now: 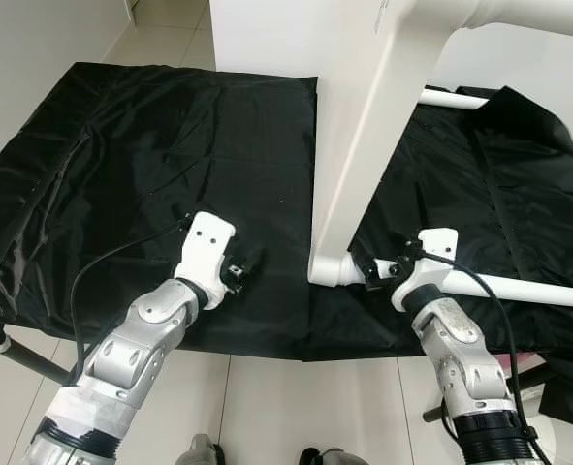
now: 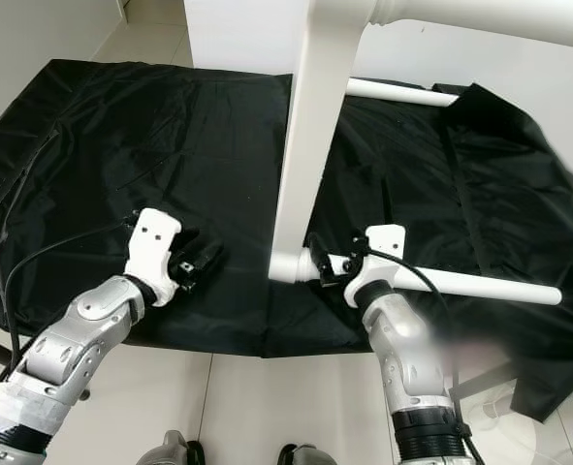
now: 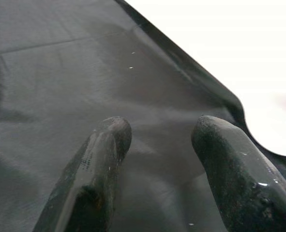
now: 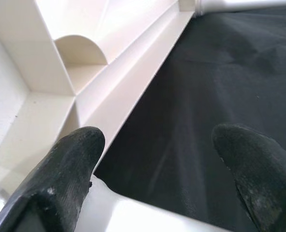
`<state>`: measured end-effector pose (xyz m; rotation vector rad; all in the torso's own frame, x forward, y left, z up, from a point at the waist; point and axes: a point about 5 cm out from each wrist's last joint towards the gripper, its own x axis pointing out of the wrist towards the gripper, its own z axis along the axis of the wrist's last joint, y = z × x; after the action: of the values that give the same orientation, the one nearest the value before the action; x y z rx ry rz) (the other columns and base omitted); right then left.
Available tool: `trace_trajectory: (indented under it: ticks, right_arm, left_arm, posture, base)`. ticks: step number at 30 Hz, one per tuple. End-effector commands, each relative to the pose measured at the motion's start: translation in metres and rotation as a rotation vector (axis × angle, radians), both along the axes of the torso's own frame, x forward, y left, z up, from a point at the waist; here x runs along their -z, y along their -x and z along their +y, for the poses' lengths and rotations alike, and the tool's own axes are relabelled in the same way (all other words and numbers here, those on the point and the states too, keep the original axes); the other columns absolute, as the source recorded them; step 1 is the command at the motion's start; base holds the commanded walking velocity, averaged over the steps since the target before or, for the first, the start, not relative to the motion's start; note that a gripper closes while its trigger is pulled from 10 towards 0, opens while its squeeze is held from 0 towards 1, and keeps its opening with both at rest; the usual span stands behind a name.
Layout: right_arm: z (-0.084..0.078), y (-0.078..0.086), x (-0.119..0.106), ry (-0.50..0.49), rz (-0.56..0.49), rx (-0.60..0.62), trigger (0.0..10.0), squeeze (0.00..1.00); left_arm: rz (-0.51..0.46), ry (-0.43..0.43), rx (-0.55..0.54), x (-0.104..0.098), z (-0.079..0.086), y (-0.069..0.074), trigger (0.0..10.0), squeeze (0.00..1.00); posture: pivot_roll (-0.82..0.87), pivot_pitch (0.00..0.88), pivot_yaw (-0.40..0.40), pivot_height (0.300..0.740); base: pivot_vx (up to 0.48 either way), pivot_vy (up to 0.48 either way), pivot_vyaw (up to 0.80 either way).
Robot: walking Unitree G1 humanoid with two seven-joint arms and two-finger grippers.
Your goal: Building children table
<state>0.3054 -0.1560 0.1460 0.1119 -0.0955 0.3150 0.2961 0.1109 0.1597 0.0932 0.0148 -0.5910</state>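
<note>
Operator: Left eye view, what is the table like?

Guide: You see a white plastic table tipped on its side on the black sheet, round legs sticking out.

Operator: Grippers?

Guide: Your right gripper sits spread wide at the corner leg joint, holding nothing. Your left gripper rests parted on the sheet, empty.

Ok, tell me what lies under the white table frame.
A black cloth spreads under the white table frame. Whatever the cloth covers is hidden; pale floor tiles show at its near edge.
</note>
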Motion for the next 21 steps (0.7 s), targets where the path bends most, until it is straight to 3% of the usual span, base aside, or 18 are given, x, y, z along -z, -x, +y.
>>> trace_trajectory:
  ticks: [1, 7, 21]
  right_arm:
    - [0.009, -0.002, 0.006, 0.013, 0.016, -0.034, 10.0, 0.00]
    - [0.018, -0.005, 0.007, 0.011, 0.016, -0.057, 10.0, 0.00]
    - [0.059, -0.004, 0.018, -0.046, 0.044, -0.128, 10.0, 0.00]
  left_arm:
    - [0.031, -0.008, 0.278, 0.002, -0.013, 0.013, 10.0, 0.00]
    - [0.032, -0.019, 0.275, 0.001, -0.014, 0.012, 10.0, 0.00]
    - [0.031, -0.024, 0.234, -0.002, -0.003, 0.010, 10.0, 0.00]
  posture:
    - [0.04, 0.120, -0.051, 0.740]
    - [0.04, 0.120, -0.053, 0.740]
    - [0.05, 0.119, -0.049, 0.740]
  base:
    - [0.000, 0.000, 0.00]
    - [0.000, 0.000, 0.00]
    - [0.000, 0.000, 0.00]
